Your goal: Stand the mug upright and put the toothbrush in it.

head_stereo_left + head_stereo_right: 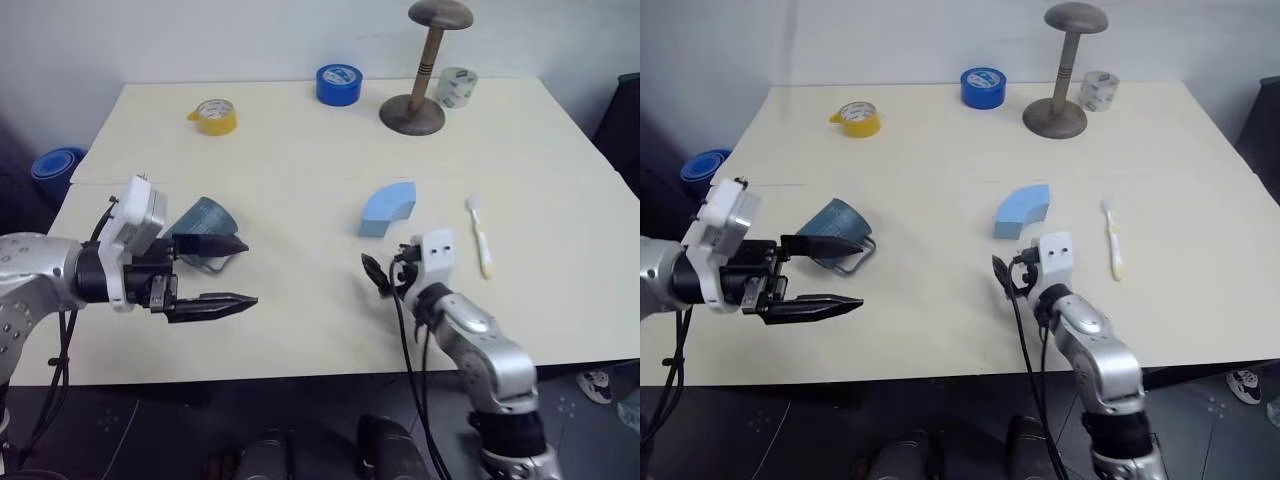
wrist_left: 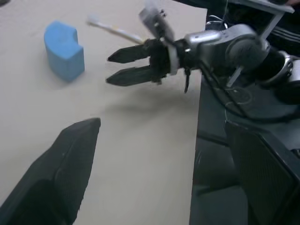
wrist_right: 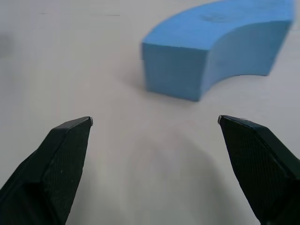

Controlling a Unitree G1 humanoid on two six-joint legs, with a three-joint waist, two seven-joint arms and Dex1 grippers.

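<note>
The mug [image 1: 837, 234] lay on its side on the table [image 1: 940, 330] at about 9 o'clock from centre, mouth toward the robot's left, handle toward the front edge; the left gripper [image 1: 830, 272] hung spread and empty just in front of it, the nearer arm. The toothbrush [image 1: 480, 236] lay at 3 o'clock, long axis running 12 to 6, head far. The right gripper [image 2: 123, 66] stood wide, empty, facing the blue foam block [image 3: 220, 42]; tape rolls and a stand [image 1: 426, 70] sat well clear at 12.

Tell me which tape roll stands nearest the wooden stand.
The clear tape roll, just right of the wooden stand; the blue roll and yellow roll sit farther left.
</note>
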